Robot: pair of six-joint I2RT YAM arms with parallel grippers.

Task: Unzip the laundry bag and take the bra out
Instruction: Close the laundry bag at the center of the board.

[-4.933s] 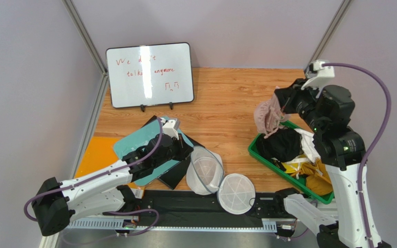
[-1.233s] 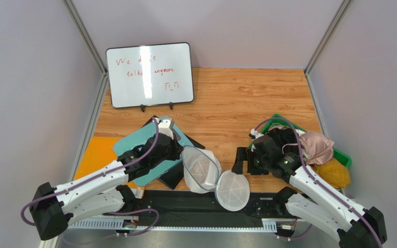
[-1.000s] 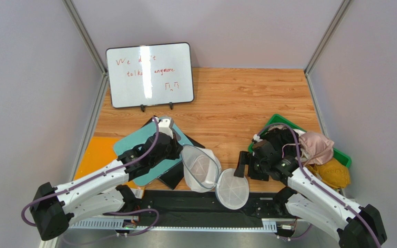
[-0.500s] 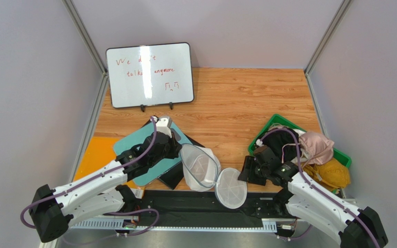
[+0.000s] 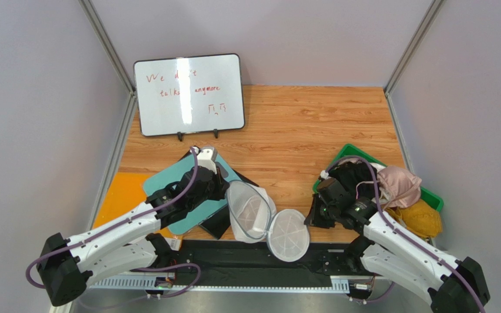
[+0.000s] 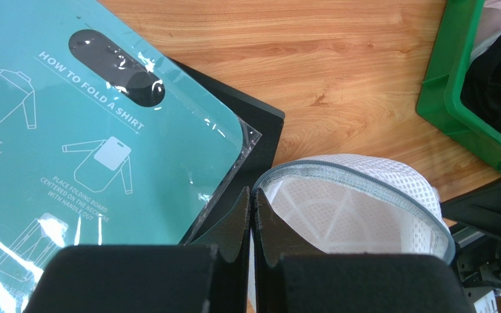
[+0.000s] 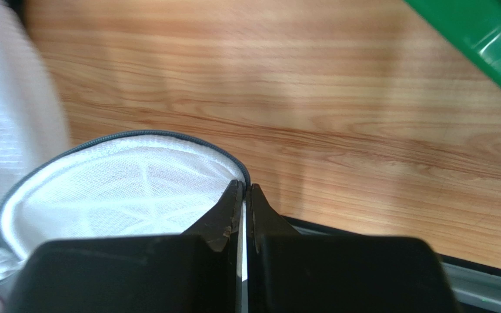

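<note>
The laundry bag (image 5: 250, 210) is a round white mesh pouch lying open on the table, with its round lid flap (image 5: 288, 235) hanging off to the right. My left gripper (image 5: 224, 190) is shut on the pouch's grey-blue zip rim (image 6: 338, 171) at its left side. My right gripper (image 5: 311, 218) is shut on the right edge of the lid flap (image 7: 122, 186). The pouch interior (image 6: 344, 218) looks empty. The pinkish-beige bra (image 5: 398, 186) lies bundled on top of the clothes in the green bin (image 5: 348, 151), away from both grippers.
A teal shirt-folding board (image 5: 168, 186) on black boards lies under my left arm and shows in the left wrist view (image 6: 70, 130). The green bin (image 6: 455, 104) also holds a black garment (image 5: 357, 176) and yellow cloth (image 5: 423, 218). A whiteboard (image 5: 189, 94) stands at the back.
My right arm came down from above the bin, left the bra on the bin's clothes, and closed on the lid flap's edge. The lid has shifted slightly left. My left gripper stayed on the rim.
</note>
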